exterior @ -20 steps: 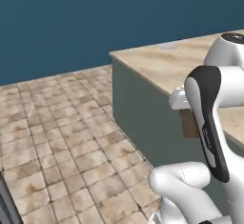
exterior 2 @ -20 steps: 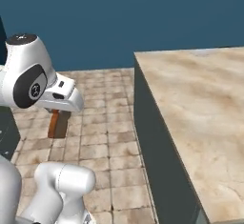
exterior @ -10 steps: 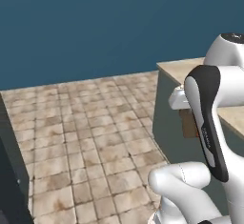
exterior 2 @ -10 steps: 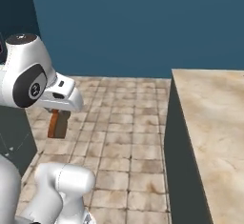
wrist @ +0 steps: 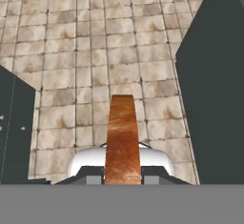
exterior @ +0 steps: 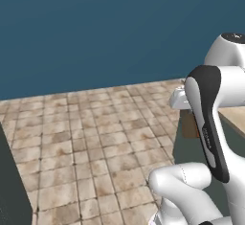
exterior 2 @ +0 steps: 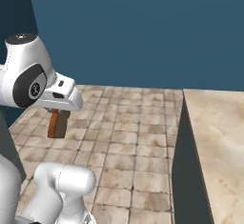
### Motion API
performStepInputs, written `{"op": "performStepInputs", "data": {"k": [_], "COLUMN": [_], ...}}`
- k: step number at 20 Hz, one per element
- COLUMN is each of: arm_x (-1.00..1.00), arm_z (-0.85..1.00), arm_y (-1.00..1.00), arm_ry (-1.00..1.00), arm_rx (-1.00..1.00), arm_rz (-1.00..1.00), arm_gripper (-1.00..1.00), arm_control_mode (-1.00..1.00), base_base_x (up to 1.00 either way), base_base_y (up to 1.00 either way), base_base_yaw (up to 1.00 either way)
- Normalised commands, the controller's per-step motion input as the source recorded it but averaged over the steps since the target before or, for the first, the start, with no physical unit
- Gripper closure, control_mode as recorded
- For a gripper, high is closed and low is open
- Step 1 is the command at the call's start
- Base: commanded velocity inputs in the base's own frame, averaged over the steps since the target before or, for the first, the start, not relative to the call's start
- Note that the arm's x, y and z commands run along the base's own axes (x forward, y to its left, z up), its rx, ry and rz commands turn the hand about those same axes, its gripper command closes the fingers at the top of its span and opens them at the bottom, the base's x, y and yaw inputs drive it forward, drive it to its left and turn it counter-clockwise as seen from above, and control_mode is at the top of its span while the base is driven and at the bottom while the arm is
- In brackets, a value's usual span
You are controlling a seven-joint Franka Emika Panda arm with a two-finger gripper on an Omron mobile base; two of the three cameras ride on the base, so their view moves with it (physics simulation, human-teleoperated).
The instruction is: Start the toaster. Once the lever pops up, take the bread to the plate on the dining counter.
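Observation:
My gripper (exterior 2: 58,114) is shut on the bread (exterior 2: 57,123), a thin orange-brown slice that hangs on edge below the white hand, above the tiled floor. In the hand view the bread (wrist: 123,135) rises between the two dark fingertips of the gripper (wrist: 123,175). From the left base view, the bread (exterior: 188,124) shows partly behind the arm, under the gripper (exterior: 185,111). The dining counter (exterior 2: 217,137) with its beige marbled top lies to the right, and a corner of the dining counter (exterior: 235,116) shows at the right edge. The toaster and the plate are out of view.
Brown stone floor tiles (exterior: 95,142) stretch ahead to a dark blue wall (exterior 2: 143,27). The counter's grey-green side (wrist: 214,85) stands close on the right of the hand view. A dark cabinet face (wrist: 14,127) stands at its left, and a dark edge (exterior: 9,185) at lower left.
The base has turned, so the whole scene shifted: the counter slid to the right in both base views and more floor shows. The bread stays in the shut gripper.

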Motion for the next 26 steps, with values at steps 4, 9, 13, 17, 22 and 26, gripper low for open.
{"op": "performStepInputs", "data": {"k": [4, 9, 13, 17, 22, 26], "arm_x": [0.0, 0.0, 0.0, 0.0, 0.0, 0.0], "arm_z": [0.0, 0.0, 0.0, 0.0, 0.0, 0.0], "arm_y": [0.0, 0.0, 0.0, 0.0, 0.0, 0.0], "arm_ry": [0.0, 0.0, 0.0, 0.0, 0.0, 0.0], "arm_rx": [0.0, 0.0, 0.0, 0.0, 0.0, 0.0], "arm_rz": [0.0, 0.0, 0.0, 0.0, 0.0, 0.0], "arm_gripper": [1.0, 1.0, 1.0, 1.0, 1.0, 1.0], "arm_control_mode": [1.0, 1.0, 1.0, 1.0, 1.0, 1.0], "base_base_x": [1.0, 1.0, 1.0, 1.0, 1.0, 0.94], "base_base_y": [0.0, 0.0, 0.05, 0.07, 0.08, 0.09], "base_base_yaw": [0.0, 0.0, 0.0, 0.0, -0.06, -0.27]}}
